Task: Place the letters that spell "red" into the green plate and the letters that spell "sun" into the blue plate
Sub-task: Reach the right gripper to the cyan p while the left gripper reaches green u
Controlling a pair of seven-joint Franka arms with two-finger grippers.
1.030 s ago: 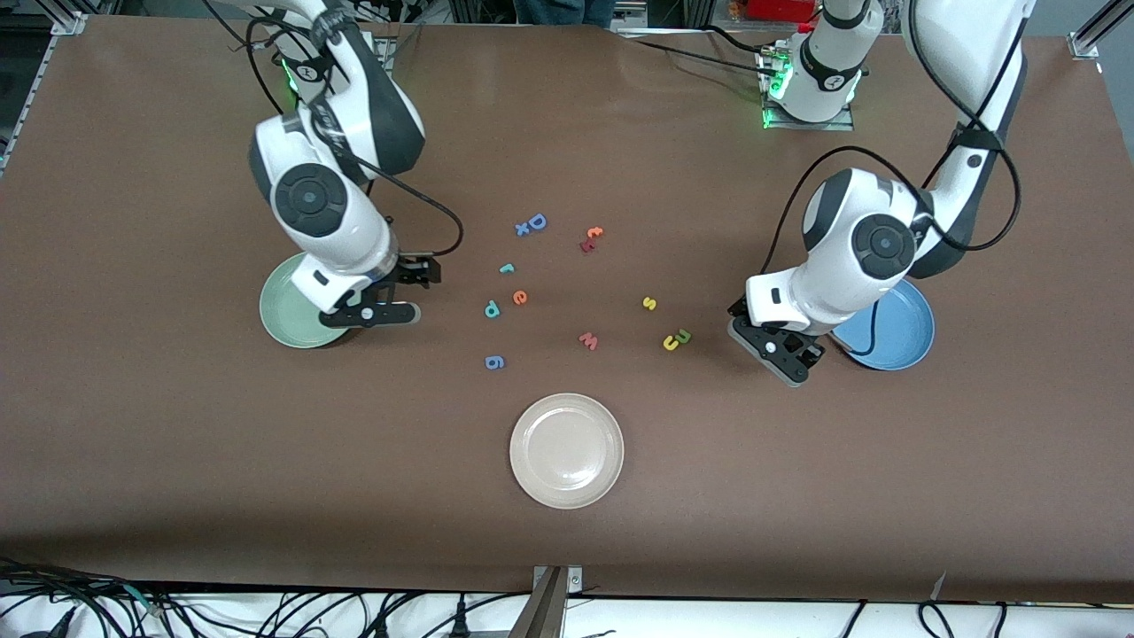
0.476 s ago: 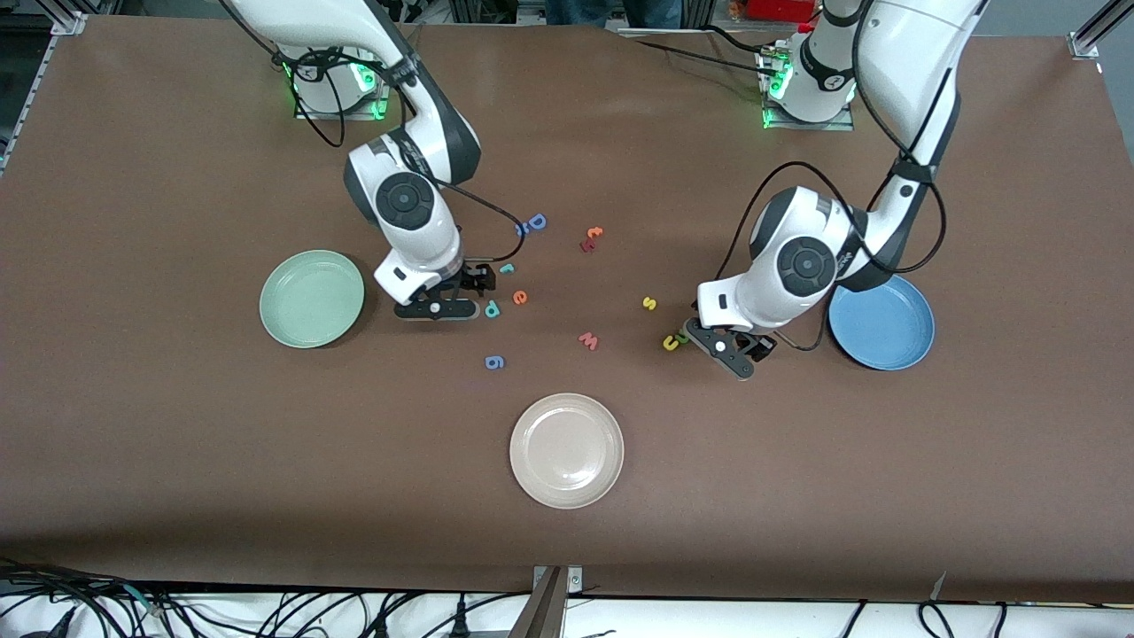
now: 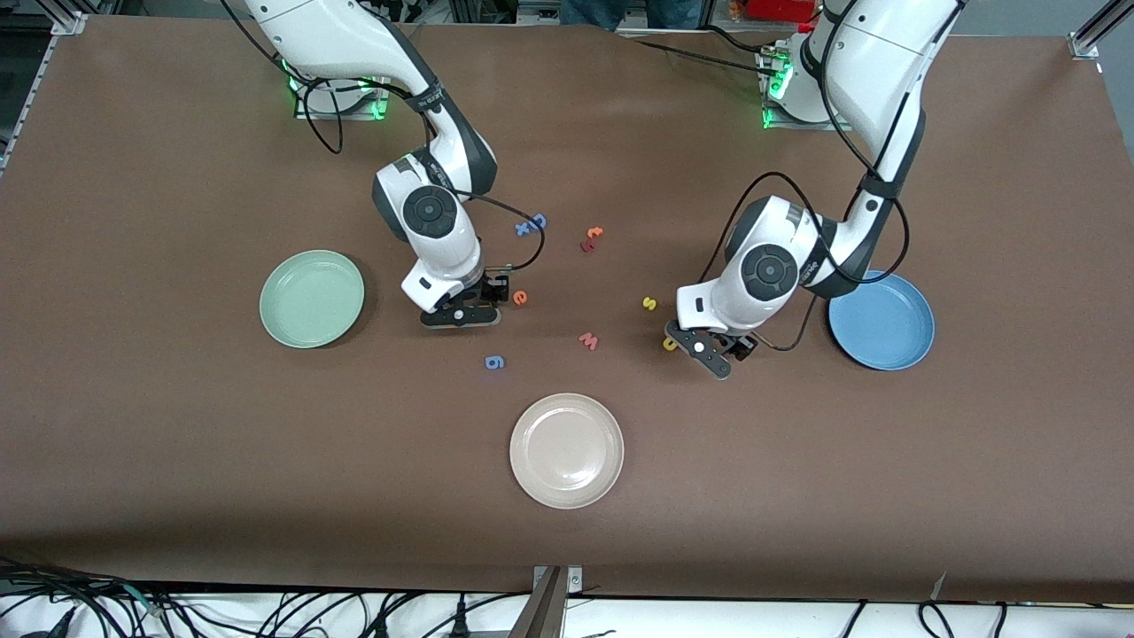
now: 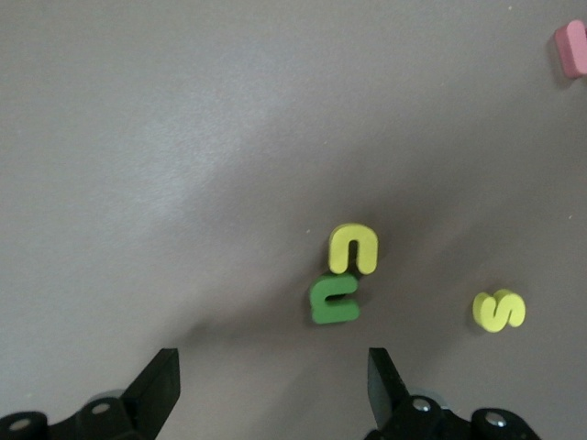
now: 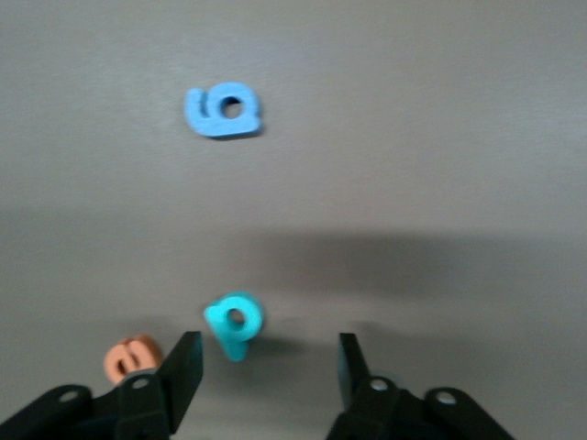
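Observation:
My right gripper (image 5: 266, 371) is open, low over the teal d (image 5: 236, 323), which lies flat just ahead of its fingertips, nearer one finger. The orange e (image 5: 131, 357) (image 3: 520, 298) lies beside that finger. The teal r shows only in part. My left gripper (image 4: 273, 385) is open over the table, with the olive-green n (image 4: 335, 299) and the yellow u (image 4: 353, 249) touching each other just ahead of it. The yellow s (image 4: 498, 310) (image 3: 649, 303) lies apart. The green plate (image 3: 312, 299) and the blue plate (image 3: 886, 323) hold nothing.
A beige-white plate (image 3: 567, 450) sits nearest the front camera. A red w (image 3: 588, 340), a blue 6 (image 3: 494, 361), a blue D with an x (image 3: 530, 225), and an orange t on a red letter (image 3: 592, 237) lie around the middle.
Both arms swung from beside their plates toward the middle. The right gripper now hangs over the teal d, the left over the n and u.

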